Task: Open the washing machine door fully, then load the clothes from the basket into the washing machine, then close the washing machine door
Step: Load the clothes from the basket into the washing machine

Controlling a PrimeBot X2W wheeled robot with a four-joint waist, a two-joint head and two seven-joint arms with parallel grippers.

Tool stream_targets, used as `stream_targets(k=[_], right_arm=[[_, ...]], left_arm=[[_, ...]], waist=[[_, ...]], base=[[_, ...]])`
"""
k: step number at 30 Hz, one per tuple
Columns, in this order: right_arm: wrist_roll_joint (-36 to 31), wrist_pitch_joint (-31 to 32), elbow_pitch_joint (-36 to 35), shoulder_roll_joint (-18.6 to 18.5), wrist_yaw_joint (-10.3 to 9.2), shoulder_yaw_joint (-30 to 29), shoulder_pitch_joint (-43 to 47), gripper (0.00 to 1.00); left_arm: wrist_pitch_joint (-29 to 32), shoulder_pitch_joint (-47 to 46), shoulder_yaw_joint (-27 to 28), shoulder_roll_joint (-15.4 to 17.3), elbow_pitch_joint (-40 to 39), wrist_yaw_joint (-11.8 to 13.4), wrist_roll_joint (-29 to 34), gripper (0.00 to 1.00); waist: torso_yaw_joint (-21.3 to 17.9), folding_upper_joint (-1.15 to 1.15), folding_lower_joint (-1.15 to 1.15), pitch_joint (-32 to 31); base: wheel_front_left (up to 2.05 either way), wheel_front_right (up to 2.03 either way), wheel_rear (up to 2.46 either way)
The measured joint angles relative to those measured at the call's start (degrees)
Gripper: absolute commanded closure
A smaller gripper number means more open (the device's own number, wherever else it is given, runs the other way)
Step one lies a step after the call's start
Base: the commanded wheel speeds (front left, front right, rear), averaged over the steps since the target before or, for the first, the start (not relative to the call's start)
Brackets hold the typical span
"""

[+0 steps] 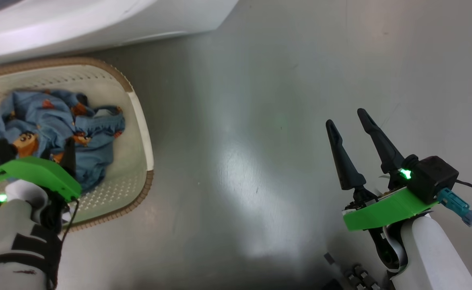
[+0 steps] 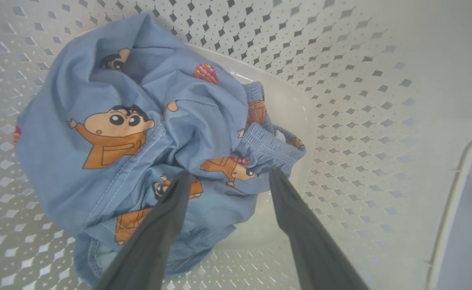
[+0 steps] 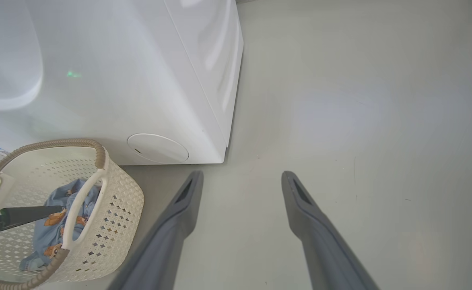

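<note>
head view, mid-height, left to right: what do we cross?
clothes → right rim of the basket → bare floor → right claw, open

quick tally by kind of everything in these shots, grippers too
washing machine: 1
basket: 1
clothes: 1 blue cartoon-print heap; the garments in it cannot be counted
grippers: 2, left gripper reaching into the basket, right gripper above the floor, jaws open on both
total: 5
</note>
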Motion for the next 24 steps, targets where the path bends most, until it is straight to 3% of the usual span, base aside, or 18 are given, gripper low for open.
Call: stream_targets(k=[24], right_arm=[[-0.9,0.0,-4.1,-1.6,0.00,-3.0,2.5,0.00]], left_arm=[[-1.5,-7.6,-1.3,0.5,2.0,2.5,-0.6,0.00]], waist=[[0.1,0.00,-0.01,6.4]], base=[[0.00,0.00,0.00]])
